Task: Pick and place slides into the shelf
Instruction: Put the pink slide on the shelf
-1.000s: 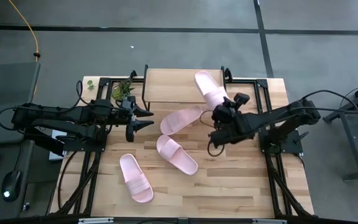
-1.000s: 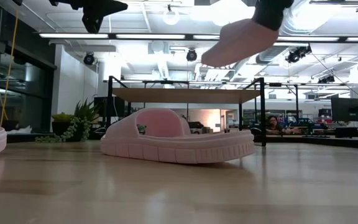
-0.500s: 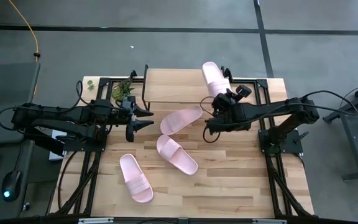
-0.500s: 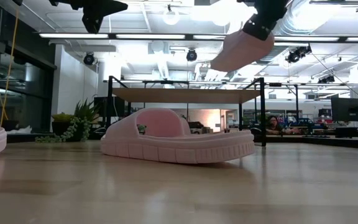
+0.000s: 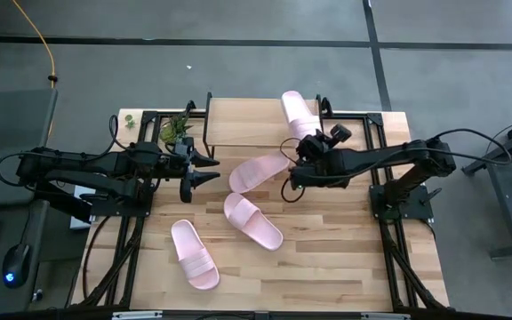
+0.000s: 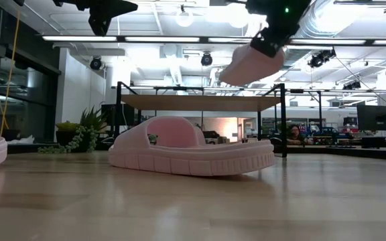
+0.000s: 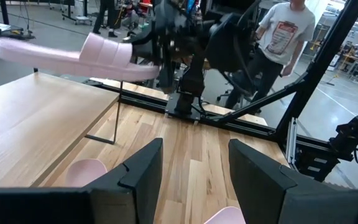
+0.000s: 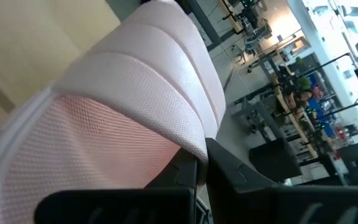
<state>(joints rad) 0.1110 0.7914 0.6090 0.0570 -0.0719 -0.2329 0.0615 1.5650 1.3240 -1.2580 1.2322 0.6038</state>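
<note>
Slide (image 5: 298,114) clamped in right gripper (image 5: 312,142), no readable writing.

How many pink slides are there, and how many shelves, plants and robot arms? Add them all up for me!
Pink slides: 4, one held in the air by the right gripper at, three on the table at
Shelf: 1
Plants: 2
Robot arms: 2, the left gripper waiting, fingers open
Total: 9

Right gripper (image 5: 308,142) holding one slide (image 5: 298,115) over the shelf (image 5: 256,122) right end, three slides on the tabletop (image 5: 345,249) to its left, left gripper (image 5: 204,170) beyond them
</note>
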